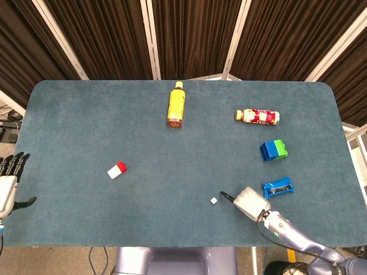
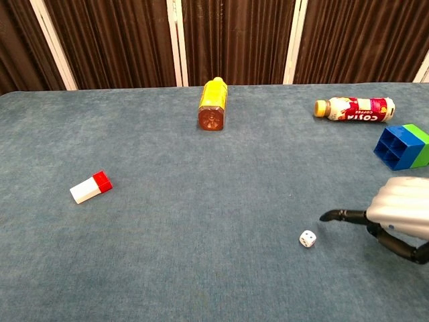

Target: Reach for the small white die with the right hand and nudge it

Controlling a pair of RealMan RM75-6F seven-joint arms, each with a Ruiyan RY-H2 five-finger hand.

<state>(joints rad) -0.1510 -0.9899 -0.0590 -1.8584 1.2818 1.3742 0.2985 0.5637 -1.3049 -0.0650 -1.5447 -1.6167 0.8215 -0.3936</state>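
Observation:
The small white die [image 1: 213,200] [image 2: 308,239] lies alone on the blue-grey table [image 1: 172,149] near its front edge, right of centre. My right hand [image 1: 249,202] [image 2: 399,216] sits just to the die's right, one dark finger stretched toward it with a small gap between fingertip and die, the other fingers curled in. It holds nothing. My left hand [image 1: 7,183] hangs off the table's left edge, fingers apart and empty.
A yellow bottle [image 1: 176,105] lies at the back centre and a red-and-white bottle [image 1: 257,116] at the back right. A blue-green block [image 1: 273,150] and a blue packet [image 1: 278,188] lie near my right hand. A red-white block [image 1: 117,170] lies on the left.

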